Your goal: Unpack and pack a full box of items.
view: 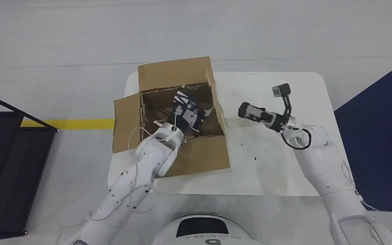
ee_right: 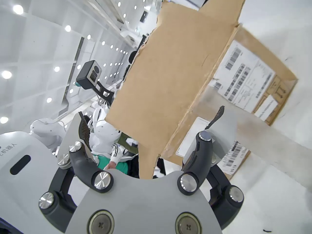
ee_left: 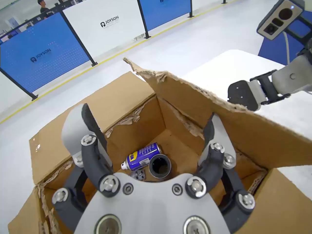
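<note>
The unpacking half looks to be in hand. The cardboard box (view: 174, 73) stands open on the white surface (view: 275, 165), three flaps splayed outward and the right one still standing, and things lie on its floor. The left gripper (ee_left: 148, 115) hangs over the box's mouth, fingers spread wide and holding nothing.

Below it, on the box floor, a blue spray can (ee_left: 143, 155) lies on its side. A black tube (ee_left: 159, 166) rests against the can, its open end facing up toward the camera. A small grey metal piece (ee_left: 138, 175) sits just beside both (what it is I cannot tell).

The right gripper (ee_right: 151, 115) is outside the box, near its torn flap (ee_right: 170, 74). It too is wide open and empty, and points at the box's labelled side.

The next move probably calls for pushing the standing right flap outward, open. For a pick after that, the fingers would need to line up across one item only. Since can and tube touch, closing on one is likely to nudge the other, so the can's free side seems the easier approach. The ragged flap edge leans over the opening and wants to be out of the way before the lift.
</note>
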Tool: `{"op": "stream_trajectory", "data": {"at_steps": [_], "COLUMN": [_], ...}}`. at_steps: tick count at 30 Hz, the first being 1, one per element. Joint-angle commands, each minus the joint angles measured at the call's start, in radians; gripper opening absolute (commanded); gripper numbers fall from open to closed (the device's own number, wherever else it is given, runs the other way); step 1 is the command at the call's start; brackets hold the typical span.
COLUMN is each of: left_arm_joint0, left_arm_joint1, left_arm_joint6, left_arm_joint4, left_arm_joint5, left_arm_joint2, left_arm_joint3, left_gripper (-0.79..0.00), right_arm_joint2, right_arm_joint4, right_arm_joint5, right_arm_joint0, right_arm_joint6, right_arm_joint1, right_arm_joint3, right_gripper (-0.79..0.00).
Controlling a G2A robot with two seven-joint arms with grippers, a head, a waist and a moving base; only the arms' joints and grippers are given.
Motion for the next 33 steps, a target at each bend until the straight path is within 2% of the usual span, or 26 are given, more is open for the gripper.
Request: {"op": "stream_trajectory", "data": {"at_steps": [1,4,8,14,18,21,23,27,33], "left_arm_joint0": [-0.022,-0.06,-0.087,-0.108,-0.099,-0.079,-0.054,0.024,0.152], "left_arm_joint1": [-0.008,-0.024,-0.042,-0.054,-0.054,-0.046,-0.038,-0.014,0.016], "left_arm_joint6": [-0.002,-0.013,-0.009,-0.022,0.007,0.034,0.043,0.062,0.086], "left_arm_joint4": [0.007,0.032,0.036,0.072,0.086,0.097,0.088,0.075,0.024], "left_arm_joint5": [0.01,0.021,0.033,0.055,0.071,0.086,0.087,0.065,0.026], "left_arm_joint2": [0.029,0.084,0.134,0.146,0.126,0.076,0.026,-0.095,-0.292], "left_arm_joint3": [0.023,0.082,0.133,0.179,0.169,0.138,0.103,0.007,-0.135], "left_gripper": [0.0,0.0,0.0,0.0,0.0,0.0,0.0,0.0,0.0], "right_arm_joint2": [0.049,0.114,0.161,0.182,0.197,0.217,0.218,0.152,0.032], "right_arm_joint4": [-0.024,-0.056,-0.087,-0.105,-0.131,-0.169,-0.21,-0.247,-0.181], "right_arm_joint5": [-0.024,-0.05,-0.049,-0.036,-0.09,-0.154,-0.162,-0.118,-0.023], "right_arm_joint0": [-0.068,-0.158,-0.231,-0.255,-0.251,-0.259,-0.256,-0.183,-0.038], "right_arm_joint6": [-0.051,-0.13,-0.177,-0.195,-0.236,-0.275,-0.272,-0.204,-0.079], "right_arm_joint1": [0.009,0.019,0.026,0.03,0.029,0.029,0.03,0.029,0.022], "right_arm_joint3": [-0.056,-0.13,-0.202,-0.242,-0.257,-0.291,-0.319,-0.348,-0.256], "right_gripper": [0.0,0.0,0.0,0.0,0.0,0.0,0.0,0.0,0.0]}}
